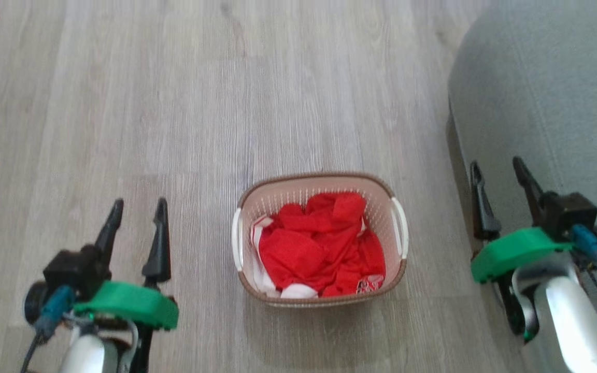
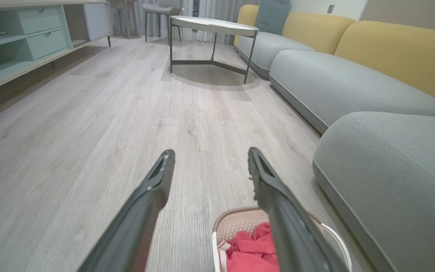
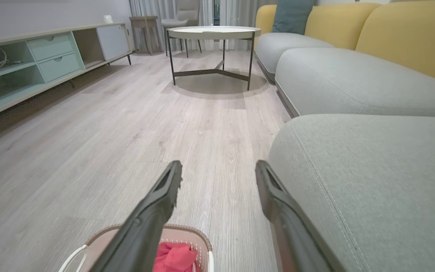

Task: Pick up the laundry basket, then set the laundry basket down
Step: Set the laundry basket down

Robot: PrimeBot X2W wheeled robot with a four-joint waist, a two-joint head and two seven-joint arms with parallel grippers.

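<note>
Wood floor (image 1: pixel 174 103) is taking up most of the head view, with grey sofa (image 1: pixel 547 93) sitting at the right edge. Laundry basket (image 1: pixel 319 177) is standing upright on the floor between the two arms, near the sofa, and carrying red clothing (image 1: pixel 314 243). Left gripper (image 1: pixel 139 206) and right gripper (image 1: pixel 495 163) are hovering clear of it, fingers spread apart, gripping nothing.

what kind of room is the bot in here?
Looks like a living room, home or staged. Cues: a long sofa with grey seats and yellow backs, a round coffee table, and a low cabinet with drawers along the wall. The laundry basket sits on wood-look floor.
</note>
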